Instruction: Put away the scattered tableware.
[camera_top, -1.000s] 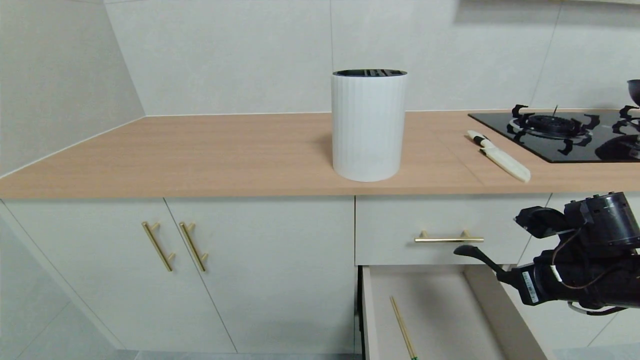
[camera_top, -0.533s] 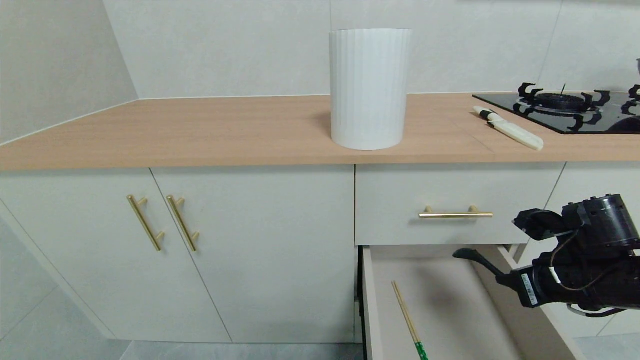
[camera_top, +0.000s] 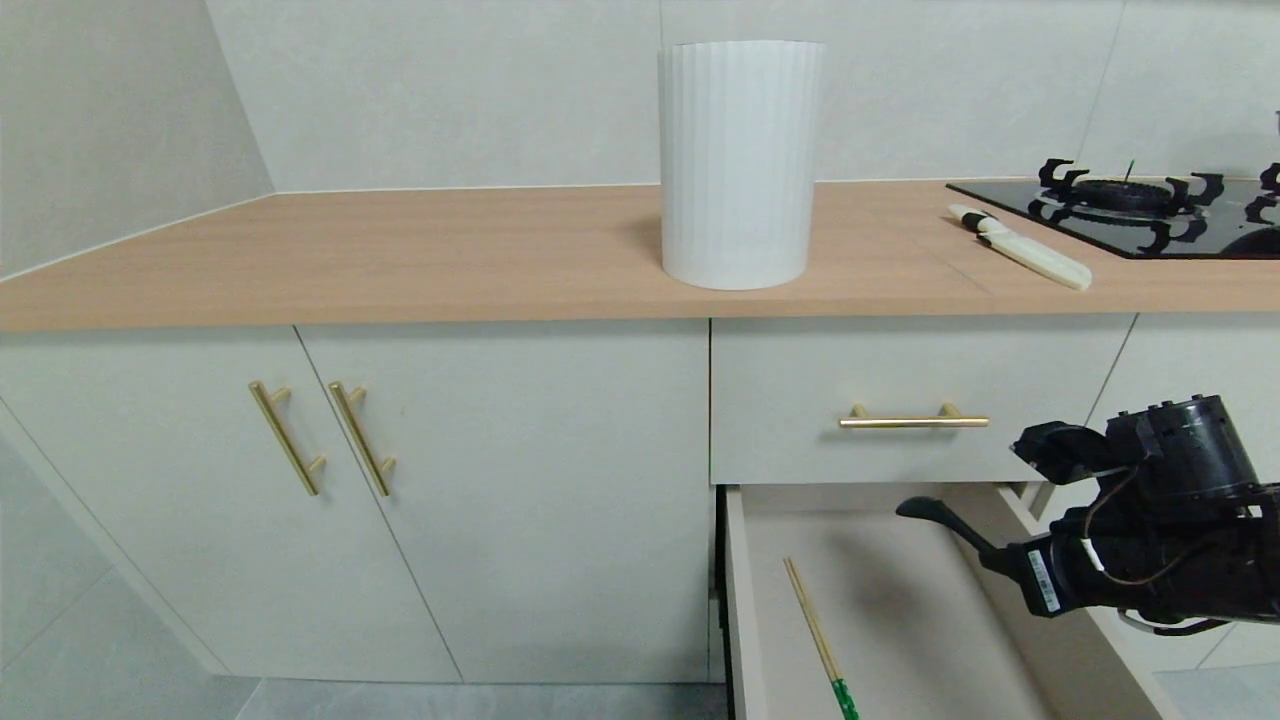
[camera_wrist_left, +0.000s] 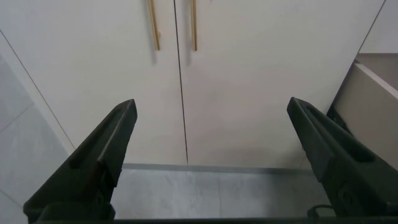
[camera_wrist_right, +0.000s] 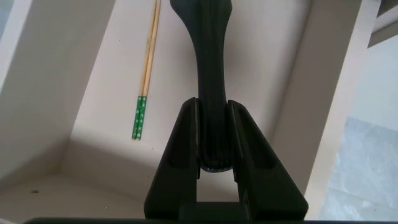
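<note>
Head view: right gripper low in front of the cabinets, jaws clamped on the handle of a black utensil.
Utensil: handle pinched between the two fingers, the rest jutting straight out past the fingertips; broad end farthest from the jaws, hanging over the open drawer without touching it.
Chopsticks: a pair side by side, flat on the drawer floor, below the right jaws and off to the utensil's side, apart from it; green ends nearest the robot.
Drawer: pulled out beneath the right jaws, pale inside, side walls running either side of the held utensil.
Upper drawer: shut, gold handle just above and beyond the utensil's tip.
Left gripper: jaws wide apart, nothing between them; beyond the gap, two shut doors with upright gold handles, floor below.
Knife: pale, with a dark band at the handle, flat on the counter, well above and beyond the right jaws, just beside the hob.
Canister: white, ribbed, upright on the counter, well apart from both sets of jaws, near the knife but not touching it.
</note>
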